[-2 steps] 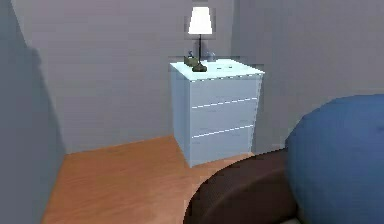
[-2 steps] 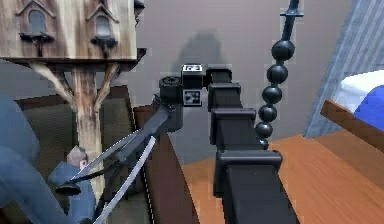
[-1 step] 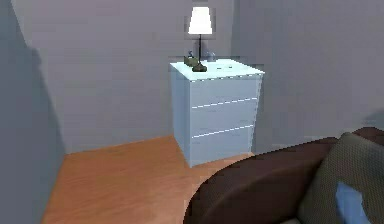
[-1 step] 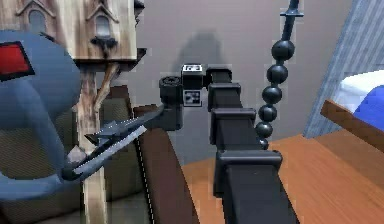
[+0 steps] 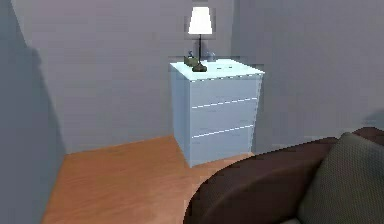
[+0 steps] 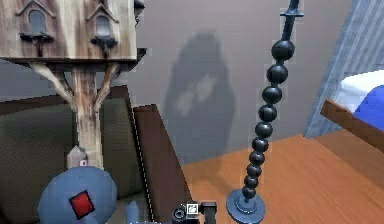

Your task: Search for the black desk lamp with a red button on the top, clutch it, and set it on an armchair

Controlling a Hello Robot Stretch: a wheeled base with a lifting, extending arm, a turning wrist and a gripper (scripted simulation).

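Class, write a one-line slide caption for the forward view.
A white-shaded lamp stands on a pale drawer chest in a grey-walled corner, with a brown cushioned seat in the foreground.

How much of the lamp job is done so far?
Found, it seems: a round grey-blue thing with a red square, likely the lamp, shows low at the arm side view's left. In hand: the gripper is right next to it, but I cannot tell whether it holds it. Left: getting it settled on the brown armchair just behind.
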